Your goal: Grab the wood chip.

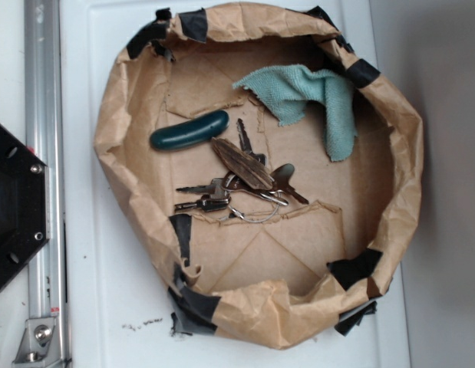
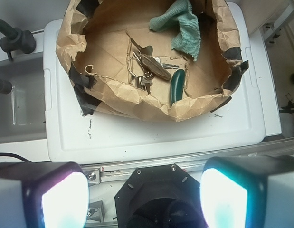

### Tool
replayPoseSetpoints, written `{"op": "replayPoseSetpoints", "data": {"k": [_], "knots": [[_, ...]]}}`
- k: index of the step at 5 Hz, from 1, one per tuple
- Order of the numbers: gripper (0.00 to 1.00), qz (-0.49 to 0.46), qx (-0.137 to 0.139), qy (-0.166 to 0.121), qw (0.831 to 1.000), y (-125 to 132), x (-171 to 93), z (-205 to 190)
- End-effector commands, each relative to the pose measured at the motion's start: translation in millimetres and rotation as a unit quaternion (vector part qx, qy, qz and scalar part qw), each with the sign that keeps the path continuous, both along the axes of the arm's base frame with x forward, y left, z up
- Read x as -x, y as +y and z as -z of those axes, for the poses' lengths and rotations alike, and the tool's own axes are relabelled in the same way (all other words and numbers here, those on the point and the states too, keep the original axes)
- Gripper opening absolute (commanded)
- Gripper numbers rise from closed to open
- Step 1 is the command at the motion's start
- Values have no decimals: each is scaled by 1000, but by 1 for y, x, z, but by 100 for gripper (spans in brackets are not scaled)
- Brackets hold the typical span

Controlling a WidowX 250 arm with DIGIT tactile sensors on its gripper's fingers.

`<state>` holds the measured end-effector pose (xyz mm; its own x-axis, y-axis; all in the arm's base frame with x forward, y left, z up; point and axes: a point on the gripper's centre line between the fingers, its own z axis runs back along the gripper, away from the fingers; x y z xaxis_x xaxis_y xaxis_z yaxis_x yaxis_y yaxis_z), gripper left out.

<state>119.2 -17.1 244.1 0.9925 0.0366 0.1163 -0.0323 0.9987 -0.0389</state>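
The wood chip (image 1: 242, 163) is a dark brown, leaf-shaped sliver lying across a bunch of metal keys (image 1: 222, 190) in the middle of a brown paper-lined basin (image 1: 114, 138). In the wrist view the wood chip (image 2: 155, 65) lies far ahead inside the basin. My gripper (image 2: 143, 197) is open, its two glowing pads wide apart at the bottom of the wrist view. It hangs over the black robot base (image 2: 161, 197), well short of the basin, with nothing between the pads. The gripper does not show in the exterior view.
A dark green pickle-shaped object (image 1: 189, 130) lies just left of the chip. A teal cloth (image 1: 314, 100) drapes over the basin's far right wall. The crumpled paper rim (image 2: 137, 99) with black tape stands between my gripper and the chip. An aluminium rail (image 1: 44, 153) runs along the left.
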Motion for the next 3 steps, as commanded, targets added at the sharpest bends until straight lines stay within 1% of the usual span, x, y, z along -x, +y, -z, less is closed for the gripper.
{"op": "replayPoseSetpoints", "data": {"k": [1,2,3], "knots": [[100,0,0,0,1000,0,0,0],[100,35,-1,15,999,30,-42,17],[100,88,-5,20,996,39,-86,28]]}}
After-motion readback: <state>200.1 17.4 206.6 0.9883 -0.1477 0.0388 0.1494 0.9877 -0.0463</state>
